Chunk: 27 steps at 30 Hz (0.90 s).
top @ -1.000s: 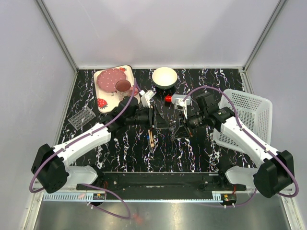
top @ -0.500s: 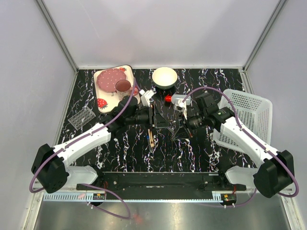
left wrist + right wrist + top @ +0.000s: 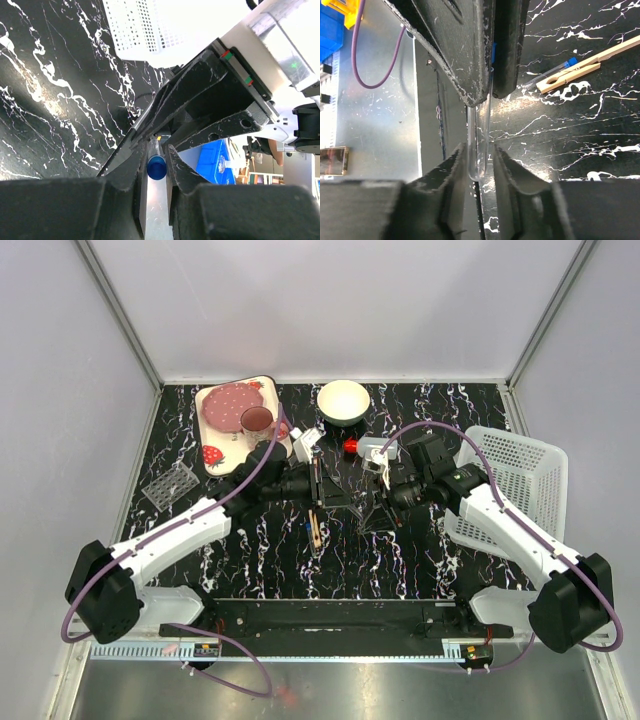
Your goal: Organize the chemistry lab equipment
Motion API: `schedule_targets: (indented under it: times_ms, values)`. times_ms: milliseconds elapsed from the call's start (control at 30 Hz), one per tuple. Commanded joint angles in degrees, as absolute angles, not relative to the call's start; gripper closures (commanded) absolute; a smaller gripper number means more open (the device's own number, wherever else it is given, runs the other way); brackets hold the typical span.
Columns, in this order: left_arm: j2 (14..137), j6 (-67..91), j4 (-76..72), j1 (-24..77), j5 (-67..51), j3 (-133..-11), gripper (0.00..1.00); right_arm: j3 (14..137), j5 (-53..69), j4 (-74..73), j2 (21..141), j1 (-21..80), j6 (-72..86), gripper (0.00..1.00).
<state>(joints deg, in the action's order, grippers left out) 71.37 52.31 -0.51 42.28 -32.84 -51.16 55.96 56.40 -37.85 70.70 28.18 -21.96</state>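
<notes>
A blue-capped clear tube (image 3: pixel 156 167) is held above the middle of the counter (image 3: pixel 430 560), its capped end clamped in the left pincer (image 3: pixel 157 149). Its rounded end is closely flanked by the right pincer (image 3: pixel 479 149); that one is not pressed onto the glass. If the left grip is released before the right is firm, the tube is likely to be dropped. If it is pulled while both are clamped, it may be snapped. Compared with a second earlier, the right pincer is seen slightly nearer the left; the left has been closed onto the tube, and the right opened a little.
</notes>
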Motion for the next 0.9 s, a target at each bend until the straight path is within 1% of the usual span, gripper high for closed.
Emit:
schedule_targets:
  times_ms: [0,33,100,133,167,267,333,433,633,733,867]
  values:
    - [68.0,52.0,-2.1,42.5,-32.4,-50.5,0.87,57.5,56.1,-37.8,70.4,28.7,-22.2,0.61]
    - [67.6,51.7,-1.6,42.5,-32.1,-50.4,0.88,57.7,56.0,-37.9,70.3,28.7,-22.2,0.51]
    - [66.3,51.2,0.4,42.5,-30.5,-50.1,0.89,58.9,55.8,-38.7,70.3,28.7,-22.8,0.39]
    - [65.7,50.7,2.2,42.5,-29.8,-50.2,0.89,59.4,55.6,-39.3,70.4,28.7,-23.3,0.31]
    - [65.1,49.6,5.3,42.5,-28.9,-50.3,0.89,60.1,55.4,-40.1,70.4,28.6,-24.7,0.19]
    - [61.9,47.1,12.5,41.6,-24.4,-50.4,0.89,62.7,53.4,-43.1,70.9,28.3,-27.6,0.03]
    - [58.7,46.1,15.9,40.3,-21.0,-50.3,0.89,64.7,51.5,-44.9,71.2,27.8,-28.7,0.0]
    - [54.3,42.4,25.4,36.0,-17.3,-50.4,0.88,66.3,48.3,-46.1,71.3,26.5,-31.1,0.0]
    - [50.4,32.0,41.4,22.2,-9.1,-56.9,0.88,66.8,47.1,-45.2,73.0,20.7,-32.5,0.0]
    - [51.2,27.6,45.5,16.2,-4.4,-60.0,0.88,66.8,48.9,-44.2,75.0,17.2,-31.6,0.0]
    - [52.2,23.5,46.5,9.9,-0.2,-61.9,0.88,66.4,53.1,-42.8,78.0,14.2,-30.6,0.0]
